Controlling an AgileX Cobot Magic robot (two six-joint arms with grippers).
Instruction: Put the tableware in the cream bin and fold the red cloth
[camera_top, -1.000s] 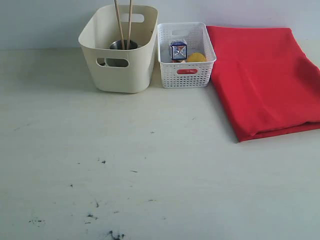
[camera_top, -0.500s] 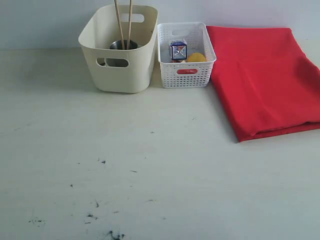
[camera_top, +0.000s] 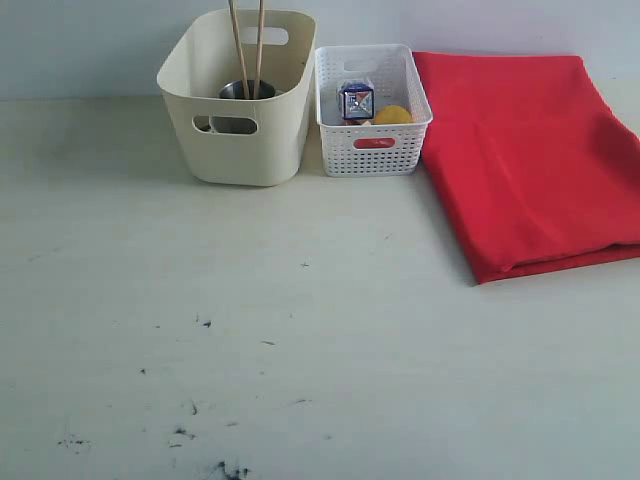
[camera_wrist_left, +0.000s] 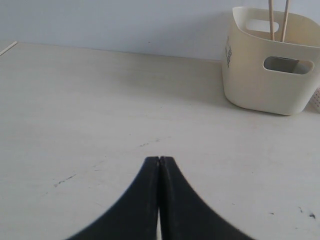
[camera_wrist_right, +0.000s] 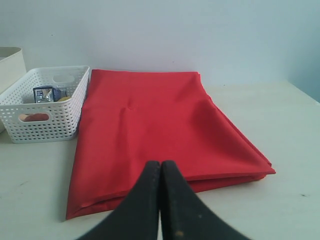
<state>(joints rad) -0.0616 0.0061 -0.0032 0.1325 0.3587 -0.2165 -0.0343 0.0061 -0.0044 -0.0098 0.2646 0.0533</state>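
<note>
The cream bin (camera_top: 238, 120) stands at the back of the table, and the left wrist view shows it too (camera_wrist_left: 267, 75). Two light wooden chopsticks (camera_top: 248, 45) stick up out of it beside a steel cup (camera_top: 243, 92); the other tableware is hidden. The red cloth (camera_top: 530, 150) lies folded flat at the back right, also in the right wrist view (camera_wrist_right: 160, 125). Neither arm shows in the exterior view. My left gripper (camera_wrist_left: 159, 159) is shut and empty over bare table. My right gripper (camera_wrist_right: 160, 163) is shut and empty, in front of the cloth's near edge.
A white lattice basket (camera_top: 372, 150) stands between bin and cloth, holding a small blue carton (camera_top: 356, 100), a yellow item (camera_top: 393, 115) and something red. Dark scuff marks (camera_top: 200, 430) dot the pale table's front left. A pale wall runs behind everything.
</note>
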